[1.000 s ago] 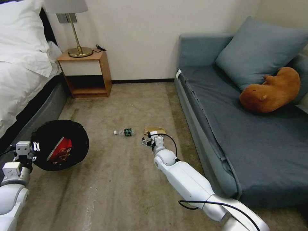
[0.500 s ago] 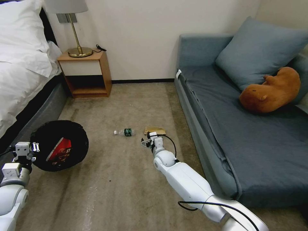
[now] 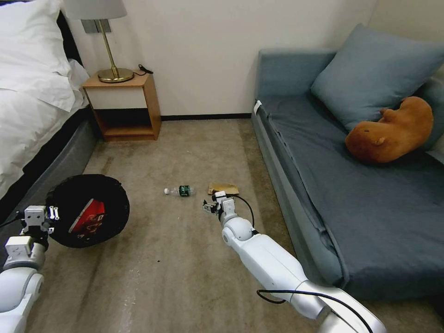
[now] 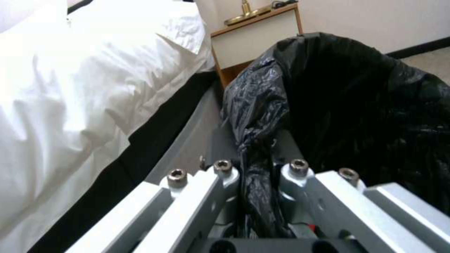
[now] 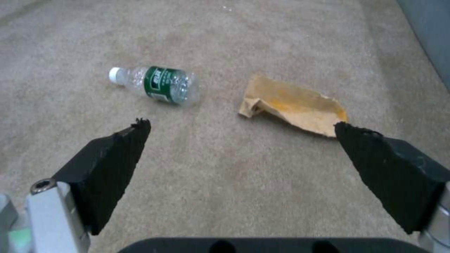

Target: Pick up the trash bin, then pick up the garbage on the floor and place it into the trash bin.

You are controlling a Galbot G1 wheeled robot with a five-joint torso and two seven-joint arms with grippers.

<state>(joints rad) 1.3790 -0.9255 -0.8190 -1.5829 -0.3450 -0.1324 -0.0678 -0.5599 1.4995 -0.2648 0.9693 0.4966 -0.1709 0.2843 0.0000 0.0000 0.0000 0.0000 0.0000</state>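
Trash bin (image 3: 88, 210): black-lined, held off the carpet at the robot's left, beside the bed (image 3: 32, 92); mouth tilted toward the head camera.
Bin contents: red-and-white wrapper (image 3: 88, 217) lies inside the liner.
Left gripper (image 4: 255, 175): at the bin's left rim; jaws clenched on a bunched fold of the black bag, with the liner pinched between the two metal fingers (image 4: 220, 196).
Right gripper (image 5: 241, 140): extended low over the carpet (image 3: 185, 259), in front of the sofa (image 3: 351, 185); jaws released and spread wide, nothing between the black pads (image 5: 117, 154).
Bottle (image 5: 157, 84): small, clear, green label, white cap; lying on its side on the carpet, just ahead of the right gripper toward its left pad.
Paper bag (image 5: 295, 105): crumpled, brown, flat on the carpet beside the bottle but apart from it, toward the sofa side; near the other pad, not touching it.
Nightstand (image 3: 122, 106): against the far wall, carrying a lamp (image 3: 104, 41).
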